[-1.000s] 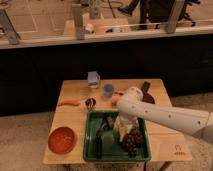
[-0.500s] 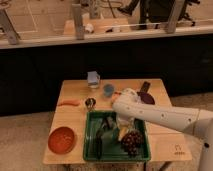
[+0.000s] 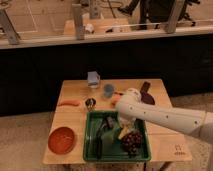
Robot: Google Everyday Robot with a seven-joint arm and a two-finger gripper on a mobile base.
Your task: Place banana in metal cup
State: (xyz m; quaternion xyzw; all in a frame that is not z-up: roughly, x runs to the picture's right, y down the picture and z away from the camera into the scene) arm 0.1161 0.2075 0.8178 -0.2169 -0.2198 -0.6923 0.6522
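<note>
Gripper (image 3: 123, 127) is down inside green tray (image 3: 90, 150), right-of-ctr in the lower half of the frame, at the end of a white arm (image 3: 170, 119) that comes in from the lower-right edge. Fingers are closed up tight, no gap; they sit right on the banana (image 3: 123, 133), whose yellow end pokes out just below them. Can't tell whether the banana is actually pinched or just touched. It lies in the tray's right half, next to a dark grape bunch (image 3: 133, 142) toward the tray's lower-right corner. A couple of dark items (image 3: 107, 123) lie in the tray's left half; can't make out what they are. Metal cup (image 3: 90, 103) stands upright on the wooden table (image 3: 165, 147), just above the tray's upper-left corner, apart from the banana and outside the tray. Light blue cup (image 3: 108, 90) is up and to the right of it, nr the table's ctr-top. Orange carrot (image 3: 69, 103) lies flat at left of the metal cup, w/ a gap btwn them. Round orange bowl (image 3: 62, 140) sits at the table's lower left, beside the tray. Grey-blue boxy item (image 3: 93, 78) is at the table's top edge, and a dark maroon item (image 3: 146, 93) at upper right, partly behind the arm.
</note>
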